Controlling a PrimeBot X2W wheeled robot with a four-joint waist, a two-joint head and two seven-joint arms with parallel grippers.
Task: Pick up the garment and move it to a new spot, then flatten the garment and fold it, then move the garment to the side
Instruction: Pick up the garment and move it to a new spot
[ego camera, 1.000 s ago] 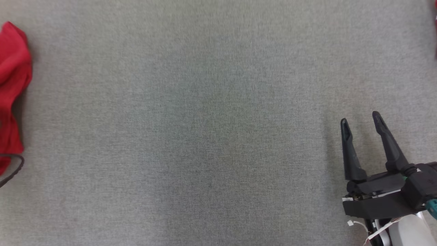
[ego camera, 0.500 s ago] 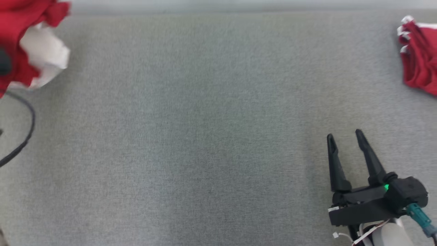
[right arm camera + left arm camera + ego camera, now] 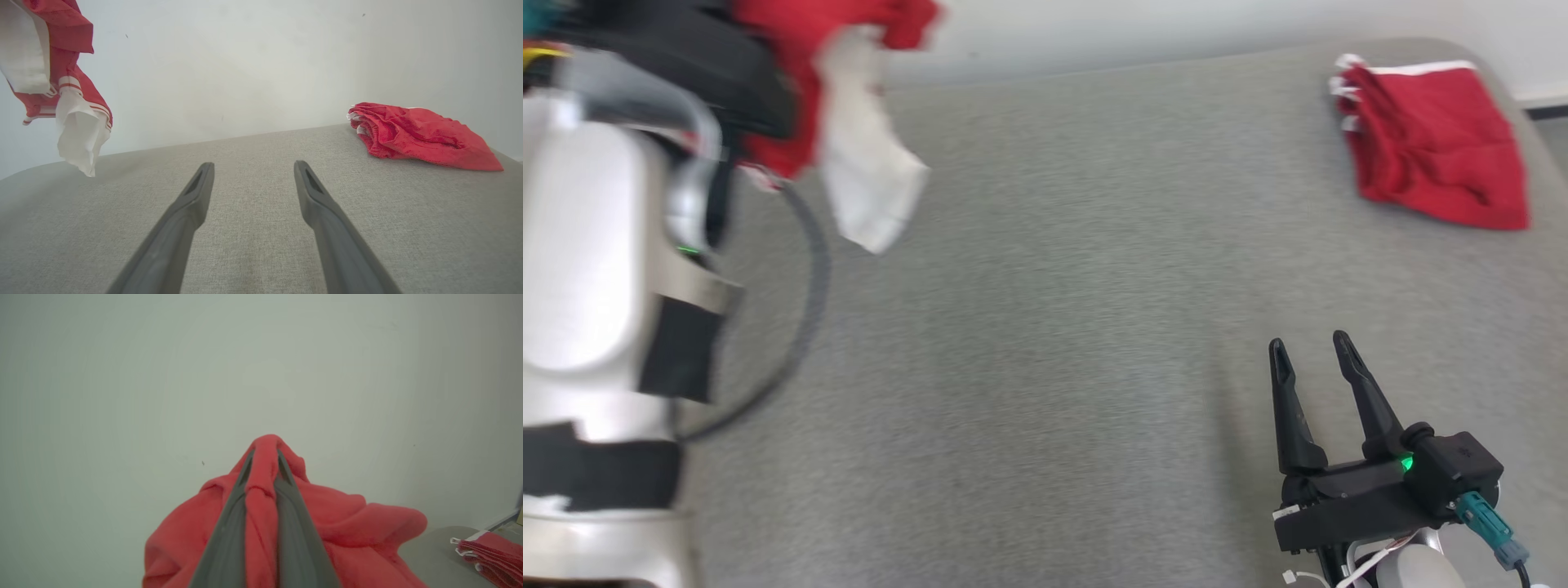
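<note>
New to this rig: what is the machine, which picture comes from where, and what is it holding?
This is a two-armed robot. The head view looks down on a grey fabric surface; each wrist view looks along one arm's two dark fingers. The left gripper has its jaws shut on a red-and-white garment, lifted clear of the surface. The right gripper has open jaws, holding nothing. A second red garment lies on the surface at the far right.
</note>
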